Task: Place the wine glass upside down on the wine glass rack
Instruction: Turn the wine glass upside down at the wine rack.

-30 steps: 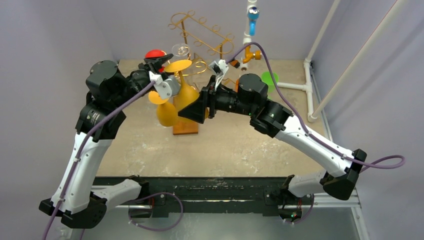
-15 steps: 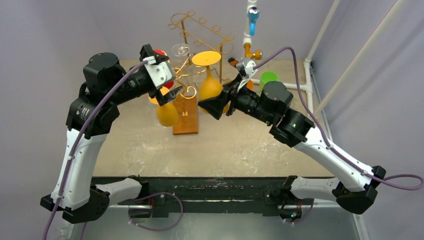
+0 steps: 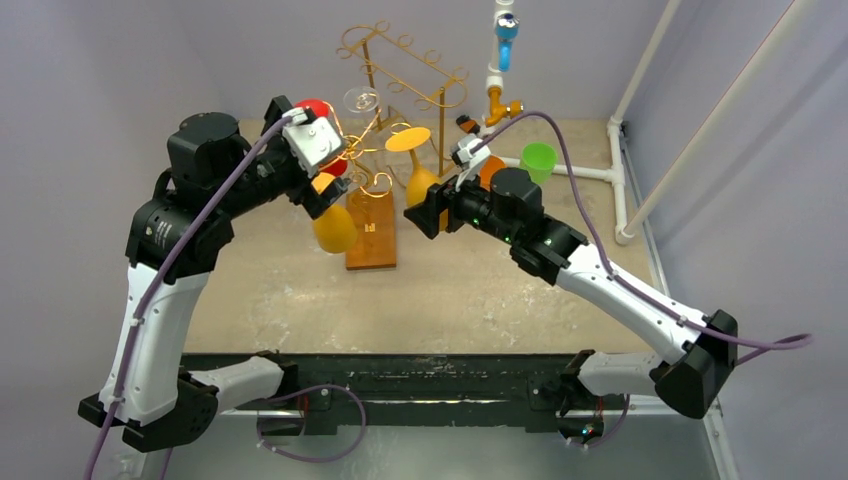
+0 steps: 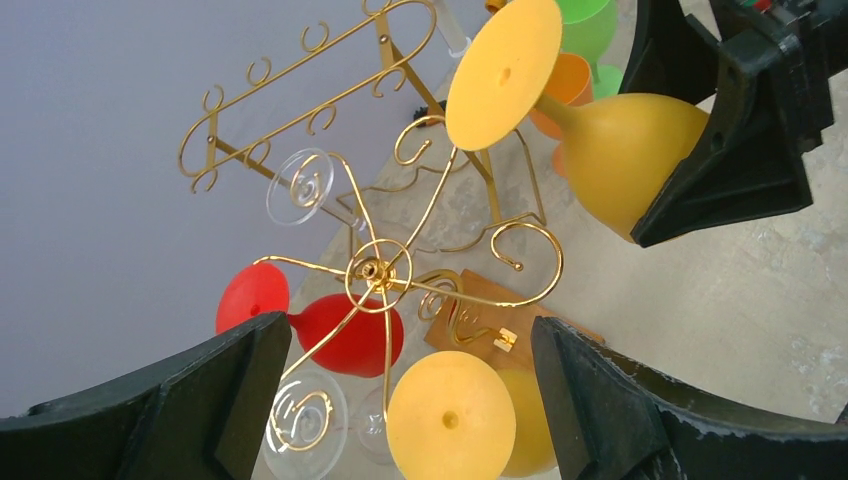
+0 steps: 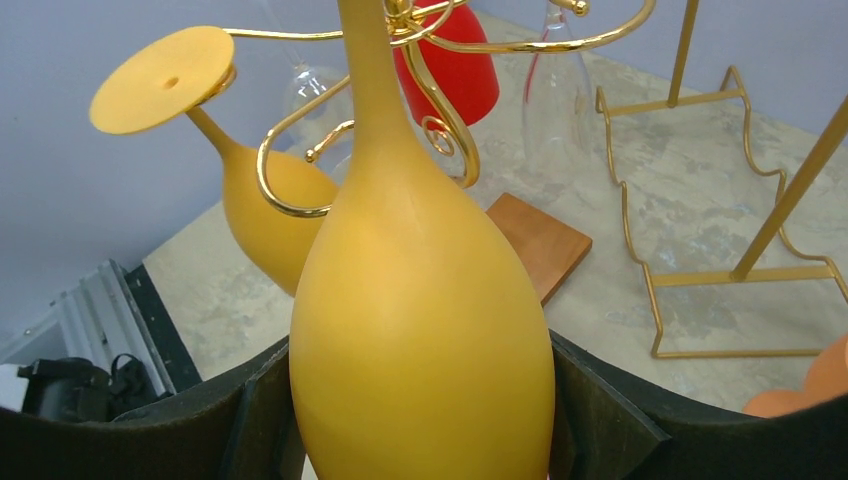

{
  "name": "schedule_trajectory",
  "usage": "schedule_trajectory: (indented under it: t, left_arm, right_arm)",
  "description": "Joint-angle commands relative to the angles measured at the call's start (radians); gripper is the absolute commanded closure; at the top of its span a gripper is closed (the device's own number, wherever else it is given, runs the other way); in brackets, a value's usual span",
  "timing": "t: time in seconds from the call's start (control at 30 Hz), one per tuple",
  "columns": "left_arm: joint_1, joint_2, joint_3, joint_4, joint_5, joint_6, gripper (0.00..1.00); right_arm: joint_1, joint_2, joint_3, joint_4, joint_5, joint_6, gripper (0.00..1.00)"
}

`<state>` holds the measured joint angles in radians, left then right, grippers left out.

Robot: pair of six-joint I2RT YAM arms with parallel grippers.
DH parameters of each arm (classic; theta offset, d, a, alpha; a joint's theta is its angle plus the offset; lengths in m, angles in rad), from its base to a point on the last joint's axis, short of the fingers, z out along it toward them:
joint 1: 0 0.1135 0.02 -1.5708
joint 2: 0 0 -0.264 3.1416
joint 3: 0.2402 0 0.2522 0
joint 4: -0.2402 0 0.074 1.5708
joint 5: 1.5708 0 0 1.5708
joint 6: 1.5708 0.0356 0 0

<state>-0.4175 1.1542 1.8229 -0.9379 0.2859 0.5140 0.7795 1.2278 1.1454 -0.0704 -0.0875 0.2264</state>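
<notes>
A yellow wine glass (image 5: 420,330) hangs foot up, its bowl clamped between the black fingers of my right gripper (image 5: 418,375). From above, the wine glass (image 3: 419,182) is just right of the gold wire wine glass rack (image 3: 372,185) on its wooden base, with the foot level with the rack's curled arms. My left gripper (image 4: 400,400) is open wide on the rack's left side, holding nothing. Beyond its fingers a second yellow glass (image 4: 450,418) hangs upside down from the rack. In the left wrist view the held wine glass (image 4: 620,140) is at upper right.
A red glass (image 4: 350,330) and clear glasses (image 4: 300,185) also hang on the rack. A second gold rack (image 3: 400,60) stands behind. Green (image 3: 539,157) and orange (image 3: 490,170) cups and a white pipe frame (image 3: 615,180) are at the back right.
My left gripper has opened, let go of the yellow glass near its foot and moved down a little. The right gripper has carried the glass to the rack's right side.
</notes>
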Motion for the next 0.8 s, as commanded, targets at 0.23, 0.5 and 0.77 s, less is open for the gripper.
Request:
schedule_trajectory:
  t: [0.23,0.5,0.77]
  left_arm:
    - [-0.001,-0.03,0.009,0.001,-0.081,-0.026,0.0]
    - [-0.001,-0.01,0.014,-0.008,-0.09,-0.012,0.03]
    - [-0.001,0.002,0.017,-0.01,-0.111,-0.012,0.04]
  right_arm:
    - [0.0,0.157,-0.013,0.238,-0.002,-0.105,0.63]
    - [0.0,0.242,-0.046,0.386,-0.047,-0.121,0.63]
    - [0.005,0.311,-0.035,0.44,-0.081,-0.119,0.62]
